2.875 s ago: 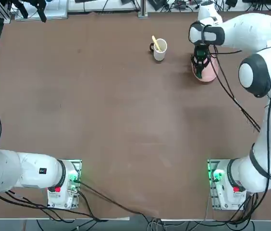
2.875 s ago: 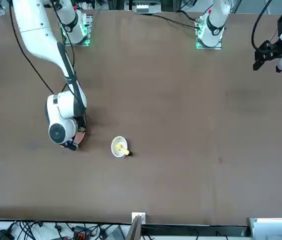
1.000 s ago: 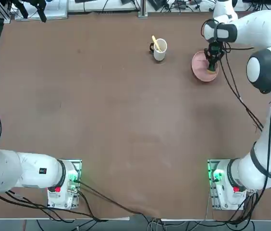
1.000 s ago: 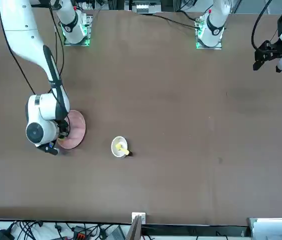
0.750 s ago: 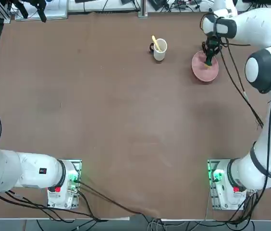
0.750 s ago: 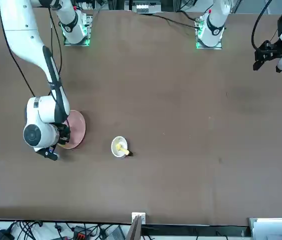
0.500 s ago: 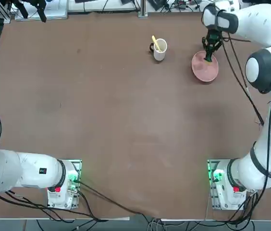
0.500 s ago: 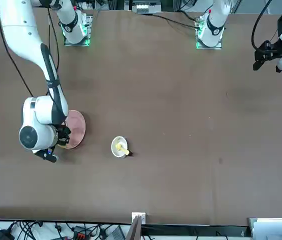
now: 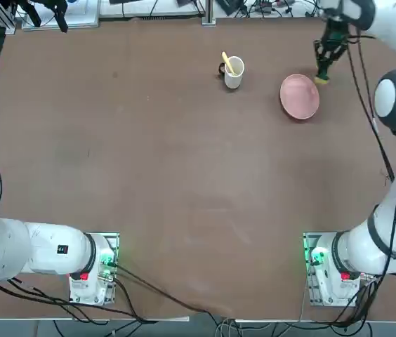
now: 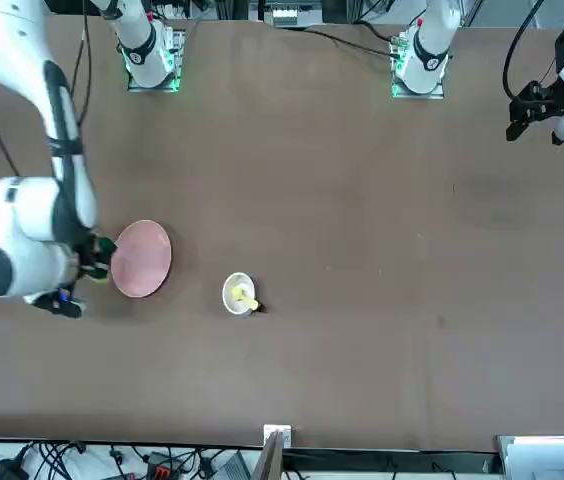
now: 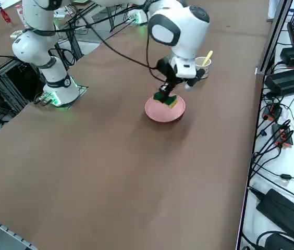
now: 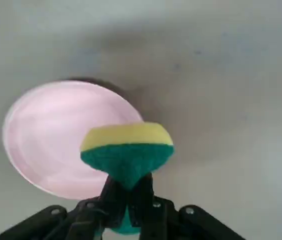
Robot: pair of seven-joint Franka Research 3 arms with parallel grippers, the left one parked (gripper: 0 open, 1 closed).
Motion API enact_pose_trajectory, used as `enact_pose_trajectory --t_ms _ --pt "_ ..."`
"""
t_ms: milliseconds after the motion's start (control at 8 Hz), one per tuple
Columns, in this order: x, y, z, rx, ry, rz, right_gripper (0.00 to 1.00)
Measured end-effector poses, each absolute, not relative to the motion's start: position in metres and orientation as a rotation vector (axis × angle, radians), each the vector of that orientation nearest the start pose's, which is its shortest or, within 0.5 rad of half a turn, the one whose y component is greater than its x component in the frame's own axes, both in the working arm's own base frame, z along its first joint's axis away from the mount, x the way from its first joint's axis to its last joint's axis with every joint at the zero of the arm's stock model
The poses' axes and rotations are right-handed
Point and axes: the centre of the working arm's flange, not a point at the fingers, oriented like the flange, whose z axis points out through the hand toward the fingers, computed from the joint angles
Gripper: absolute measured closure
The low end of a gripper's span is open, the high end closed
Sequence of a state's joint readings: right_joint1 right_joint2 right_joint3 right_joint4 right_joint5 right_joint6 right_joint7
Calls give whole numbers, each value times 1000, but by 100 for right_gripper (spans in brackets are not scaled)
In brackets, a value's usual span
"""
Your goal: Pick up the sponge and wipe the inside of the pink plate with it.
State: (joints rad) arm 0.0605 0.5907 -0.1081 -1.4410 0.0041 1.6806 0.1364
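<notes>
Green-and-yellow rectangular foam sponge (image 12: 126, 152) sits pinched between the right claw's (image 12: 126, 197) fingers, raised off the table. The round pale pink plate (image 9: 299, 96) lies below, just beside the claw, toward the white mug (image 9: 233, 72).

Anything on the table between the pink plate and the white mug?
Nothing: the top view shows bare brown table between the pink plate and the white mug. The right gripper, shut on the sponge, is at the plate's other side.
</notes>
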Motion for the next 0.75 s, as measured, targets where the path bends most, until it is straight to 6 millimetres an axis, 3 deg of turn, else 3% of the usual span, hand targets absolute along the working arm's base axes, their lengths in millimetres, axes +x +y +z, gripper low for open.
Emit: enact_pose_trajectory --t_ms 125,375,625,750 --pt "666 -45 326 -3140 223 575 93" --pt "647 -93 310 -3120 123 626 93" --pt "614 -131 286 -3145 46 603 93" --pt "590 -139 270 -3151 31 604 93"
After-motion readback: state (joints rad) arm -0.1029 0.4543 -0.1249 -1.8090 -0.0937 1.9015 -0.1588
